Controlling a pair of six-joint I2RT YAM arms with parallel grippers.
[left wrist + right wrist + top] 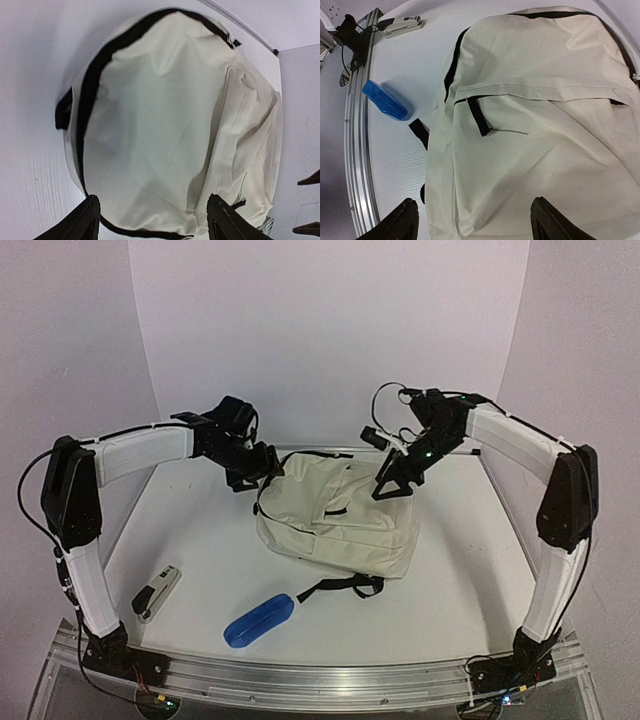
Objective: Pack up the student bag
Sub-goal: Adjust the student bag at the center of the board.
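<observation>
Soft cream fabric backpack (335, 520) lies flat mid-desk, toward the far edge, and looks closed. Left gripper (155, 220) and right gripper (475, 220) hover spread wide over it, holding nothing. Risk: pinching loose cloth rather than the zipper pull (232, 39), which would drag the bag. Blue oblong pencil case (258, 620) and grey stapler (157, 592) lie by the near edge, unobstructed.

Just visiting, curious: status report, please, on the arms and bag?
Both open: left gripper, right gripper, over the cream fabric backpack. Backpack lies flat, nothing gripped. Outside it: blue oblong pencil case, grey stapler, clear of arms.
</observation>
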